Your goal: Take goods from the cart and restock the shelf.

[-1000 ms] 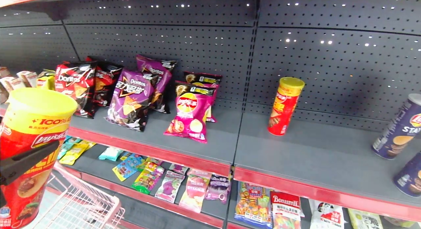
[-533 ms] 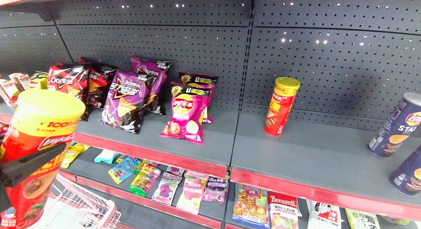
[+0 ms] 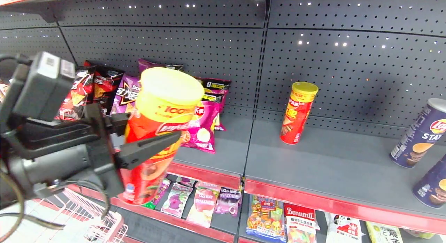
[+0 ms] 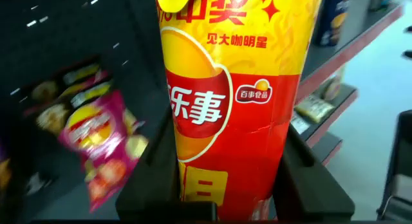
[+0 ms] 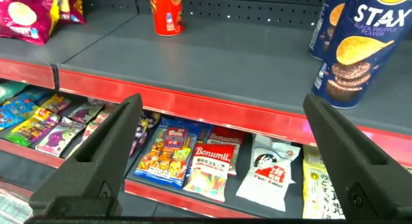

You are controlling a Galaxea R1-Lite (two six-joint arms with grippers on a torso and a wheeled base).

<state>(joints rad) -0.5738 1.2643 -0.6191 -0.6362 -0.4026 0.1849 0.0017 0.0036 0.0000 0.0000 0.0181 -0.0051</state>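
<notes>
Carried up and rightward from the lower-left corner, the chip can (image 3: 166,96) now hangs centre-left of the frame, before the shelf (image 3: 331,166).
Across its red cardboard middle the left end effector (image 3: 150,140) is clamped, holding the stiff tube near upright, yellow plastic lid on top, probably so it can stand beside the matching can (image 3: 299,112) right of centre on the grey metal. The right end effector (image 5: 219,153) has its fingers apart, empty. Crinkly foil chip bags (image 3: 204,126) lean behind; the pink wire cart (image 3: 104,223) sits lower left.

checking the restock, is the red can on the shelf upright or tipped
Upright: the red can stands on its base on the shelf, yellow lid up.
</notes>
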